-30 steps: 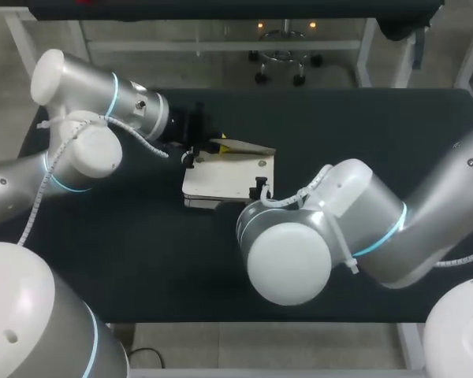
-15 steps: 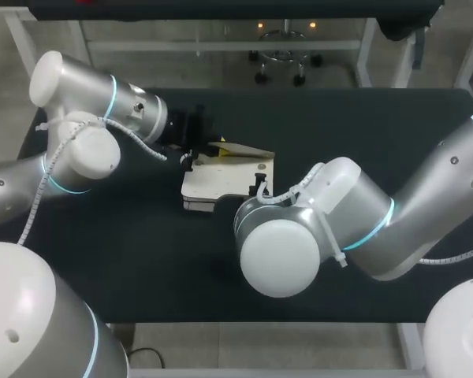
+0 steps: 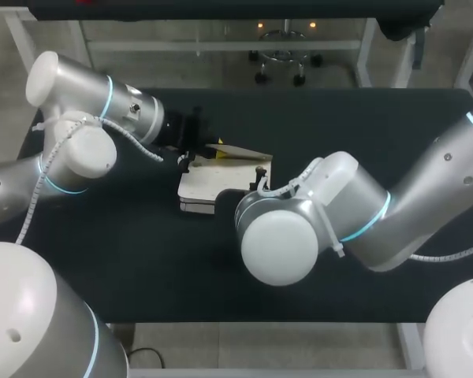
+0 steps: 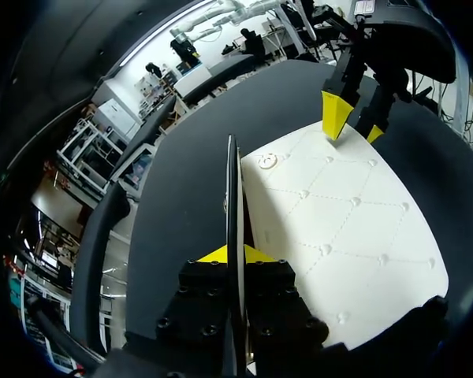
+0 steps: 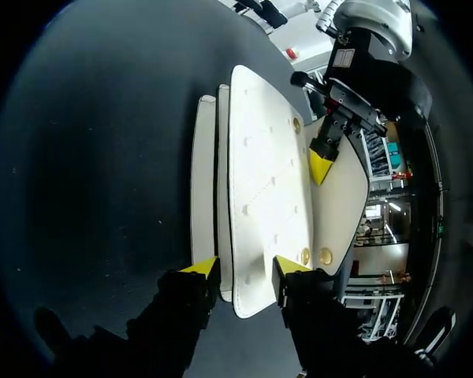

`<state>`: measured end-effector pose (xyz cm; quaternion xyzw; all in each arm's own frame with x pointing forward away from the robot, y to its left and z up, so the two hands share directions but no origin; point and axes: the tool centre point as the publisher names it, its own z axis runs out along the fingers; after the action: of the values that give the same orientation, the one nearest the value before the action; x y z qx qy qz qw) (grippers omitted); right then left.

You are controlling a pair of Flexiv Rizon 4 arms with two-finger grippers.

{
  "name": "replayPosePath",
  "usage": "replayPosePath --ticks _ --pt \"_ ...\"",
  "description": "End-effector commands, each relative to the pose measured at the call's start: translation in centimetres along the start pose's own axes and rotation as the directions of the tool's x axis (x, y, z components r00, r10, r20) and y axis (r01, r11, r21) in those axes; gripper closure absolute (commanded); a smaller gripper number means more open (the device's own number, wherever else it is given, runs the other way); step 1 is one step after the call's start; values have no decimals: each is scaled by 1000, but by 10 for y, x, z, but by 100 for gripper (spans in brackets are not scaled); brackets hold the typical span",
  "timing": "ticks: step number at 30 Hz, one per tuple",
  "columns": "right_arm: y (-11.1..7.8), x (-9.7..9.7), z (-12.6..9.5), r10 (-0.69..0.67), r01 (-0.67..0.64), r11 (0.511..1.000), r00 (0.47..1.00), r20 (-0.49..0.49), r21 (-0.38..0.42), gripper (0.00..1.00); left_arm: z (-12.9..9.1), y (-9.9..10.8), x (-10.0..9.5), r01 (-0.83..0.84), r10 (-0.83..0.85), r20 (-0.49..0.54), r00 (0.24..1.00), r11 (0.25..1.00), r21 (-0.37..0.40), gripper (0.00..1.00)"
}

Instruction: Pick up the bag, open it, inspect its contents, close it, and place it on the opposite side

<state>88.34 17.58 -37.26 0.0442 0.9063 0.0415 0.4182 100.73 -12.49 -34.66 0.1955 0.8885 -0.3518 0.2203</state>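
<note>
White bag [image 3: 201,185], one, seemingly pinched by left end effector [image 4: 235,253], right end effector [image 5: 244,272].

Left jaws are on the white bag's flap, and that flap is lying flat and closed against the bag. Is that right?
Not quite. The flap is not flat and closed. It stands up on edge, raised off the quilted body of the white bag, as the left wrist view shows. The jaws of the left gripper are indeed on it.

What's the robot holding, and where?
The left gripper pinches the flap of the white bag by its edge. The right gripper is at the bag's right end; its grip cannot be told.
</note>
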Motion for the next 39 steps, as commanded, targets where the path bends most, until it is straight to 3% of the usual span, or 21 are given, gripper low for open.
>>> replayPosePath --ticks 1,12,14,19,29,39 --pt "-1 0 3 2 -2 1000 1000 0 -5 60 3 1 -2 -2 2 -4 1000 1000 6 100" --pt "0 1 1 8 -8 1000 1000 11 -12 68 7 2 -3 6 -6 -11 1000 1000 1 100" --pt "0 0 0 10 -10 1000 1000 18 -13 73 8 1 -2 6 -6 -13 1000 1000 2 100" --pt "1 0 2 12 -12 1000 1000 17 -11 100 7 0 0 2 -2 -14 1000 1000 8 100" --pt "2 2 2 14 -14 1000 1000 15 -13 100 3 -5 8 -31 31 18 999 999 31 100" --pt "2 2 2 14 -14 1000 1000 15 -13 100 3 -14 35 -180 177 119 977 984 14 100"
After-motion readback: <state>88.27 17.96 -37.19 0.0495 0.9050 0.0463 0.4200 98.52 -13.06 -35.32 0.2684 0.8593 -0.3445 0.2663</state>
